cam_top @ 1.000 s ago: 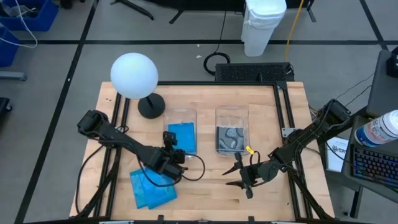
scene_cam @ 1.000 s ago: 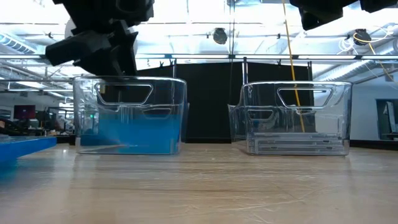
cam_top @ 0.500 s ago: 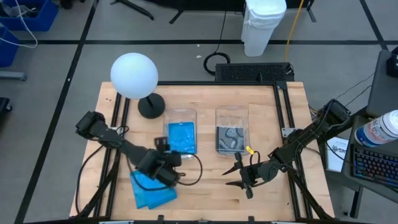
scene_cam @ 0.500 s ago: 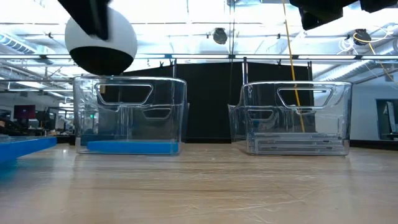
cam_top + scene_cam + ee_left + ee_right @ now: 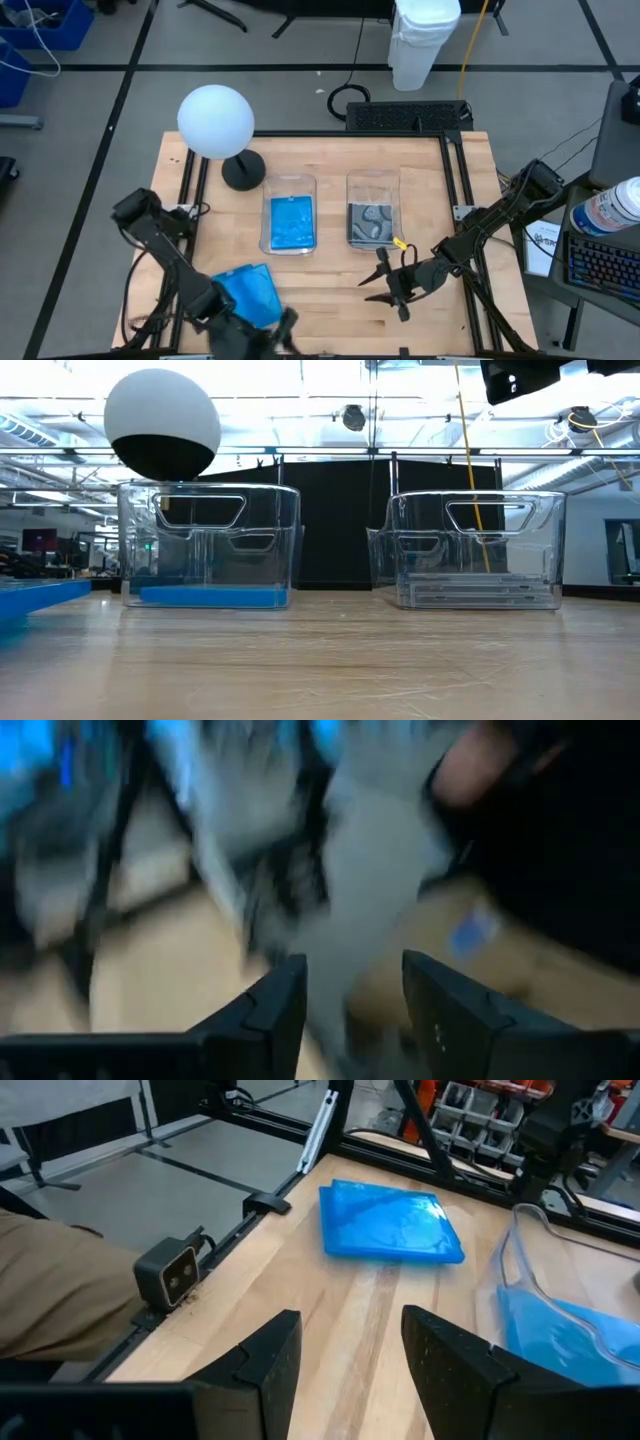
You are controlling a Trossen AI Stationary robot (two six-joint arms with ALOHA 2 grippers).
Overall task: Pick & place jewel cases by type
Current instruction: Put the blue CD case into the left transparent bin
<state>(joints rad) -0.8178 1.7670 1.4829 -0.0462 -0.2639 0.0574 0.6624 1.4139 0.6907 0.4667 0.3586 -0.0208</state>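
A stack of bright blue jewel cases [image 5: 248, 292] lies flat on the table near its front left, also seen in the right wrist view [image 5: 390, 1220]. One blue jewel case [image 5: 210, 596] lies flat on the bottom of the left clear bin [image 5: 290, 222]. The right clear bin [image 5: 372, 222] holds clear jewel cases with a grey patterned insert [image 5: 480, 595]. My left gripper [image 5: 272, 328] is at the table's near edge, just past the blue stack, open [image 5: 350, 1010] with nothing between its fingers. My right gripper [image 5: 385, 285] hangs open [image 5: 350, 1360] in front of the right bin.
A lamp with a white globe [image 5: 215, 120] stands at the table's far left, behind the left bin. Black frame rails [image 5: 195, 190] run along the table's sides. Bare wood lies between the bins and the near edge.
My left gripper has swung away from the left bin toward the table's near edge, rising and tipping from pointing down to almost level. The blue jewel case, first tilted inside the left bin, has dropped flat onto its bottom.
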